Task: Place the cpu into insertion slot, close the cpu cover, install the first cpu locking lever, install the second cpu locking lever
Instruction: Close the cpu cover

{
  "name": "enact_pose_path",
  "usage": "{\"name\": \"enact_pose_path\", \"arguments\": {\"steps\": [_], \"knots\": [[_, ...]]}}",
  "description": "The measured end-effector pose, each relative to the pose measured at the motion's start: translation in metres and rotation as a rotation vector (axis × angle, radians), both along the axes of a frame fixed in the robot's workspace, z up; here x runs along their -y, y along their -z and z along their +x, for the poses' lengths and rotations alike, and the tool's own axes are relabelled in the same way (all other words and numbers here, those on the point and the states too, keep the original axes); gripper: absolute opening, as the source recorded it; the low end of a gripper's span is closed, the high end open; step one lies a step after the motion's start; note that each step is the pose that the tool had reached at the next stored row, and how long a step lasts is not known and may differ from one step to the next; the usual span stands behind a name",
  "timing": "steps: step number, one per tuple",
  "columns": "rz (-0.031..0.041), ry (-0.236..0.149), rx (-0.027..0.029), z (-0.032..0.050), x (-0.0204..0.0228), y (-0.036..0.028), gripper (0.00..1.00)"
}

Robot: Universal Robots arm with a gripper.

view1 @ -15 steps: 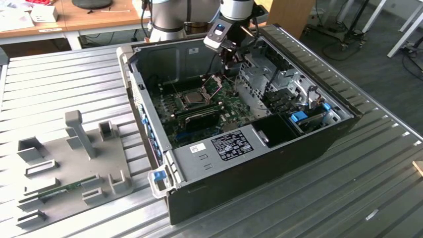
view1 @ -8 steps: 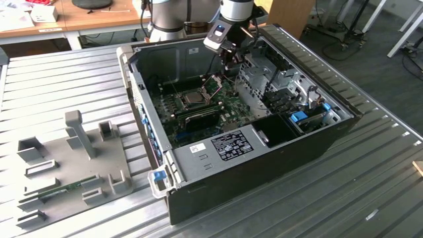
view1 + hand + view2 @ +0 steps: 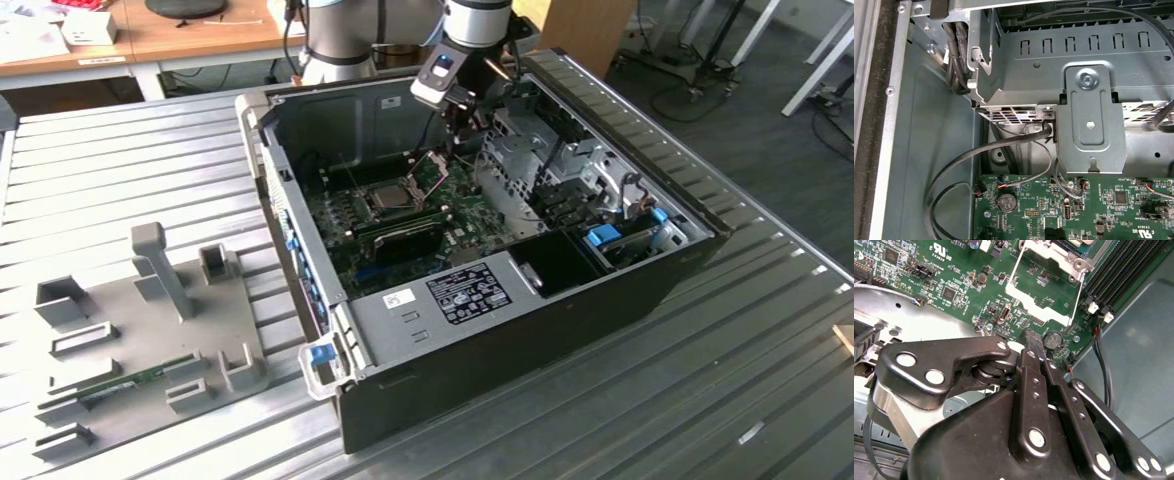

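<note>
**Cpu cover up, cpu seated**

Jaws clenched, tips pressed together, nothing visible between them. Cover stands raised on its hinge, with its free edge just ahead of the jaw tips. Beyond the cover from the jaws, the cpu lies flat in the insertion slot.

Judgement: the cover is thin, stiff sheet metal, light and free-swinging. Best taken on the solid bar of the free edge, not through the window. Chip is fragile, so avoid pressing on its top.

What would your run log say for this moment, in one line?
claw: shut | nearest: cpu cover | cover: raised, not closed | where: inside open computer case
</note>
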State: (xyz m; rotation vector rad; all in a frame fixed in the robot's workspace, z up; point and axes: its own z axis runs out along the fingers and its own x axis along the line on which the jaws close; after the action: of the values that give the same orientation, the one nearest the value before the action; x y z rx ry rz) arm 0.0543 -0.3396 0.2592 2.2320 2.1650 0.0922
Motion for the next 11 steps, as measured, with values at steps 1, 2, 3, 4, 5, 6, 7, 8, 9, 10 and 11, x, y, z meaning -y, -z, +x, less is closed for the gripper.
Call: {"name": "enact_pose_path", "arguments": {"steps": [1, 2, 3, 4, 5, 6, 7, 8, 9, 10, 11], "knots": [[-0.0001, 0.000, -0.0001, 0.0000, 0.0000, 0.0003, 0.10], [-0.0003, 0.000, -0.0001, 0.0000, 0.0000, 0.0002, 0.10], [-0.0004, 0.000, -0.0002, 0.0000, 0.0001, 0.0002, 0.10], [-0.0003, 0.000, -0.0001, 0.0000, 0.0000, 0.0003, 0.10], [-0.0001, 0.000, 0.0000, 0.0000, 0.0000, 0.0004, 0.10], [-0.0001, 0.000, 0.0000, 0.0000, 0.0000, 0.0004, 0.10], [0.0000, 0.000, 0.0000, 0.0000, 0.0000, 0.0005, 0.10], [-0.0001, 0.000, 0.0000, 0.0000, 0.0000, 0.0005, 0.10], [-0.0001, 0.000, 0.0000, 0.0000, 0.0000, 0.0005, 0.10], [-0.0001, 0.000, 0.0000, 0.0000, 0.0000, 0.0005, 0.10], [-0.0001, 0.000, 0.0000, 0.0000, 0.0000, 0.0005, 0.10]]}}
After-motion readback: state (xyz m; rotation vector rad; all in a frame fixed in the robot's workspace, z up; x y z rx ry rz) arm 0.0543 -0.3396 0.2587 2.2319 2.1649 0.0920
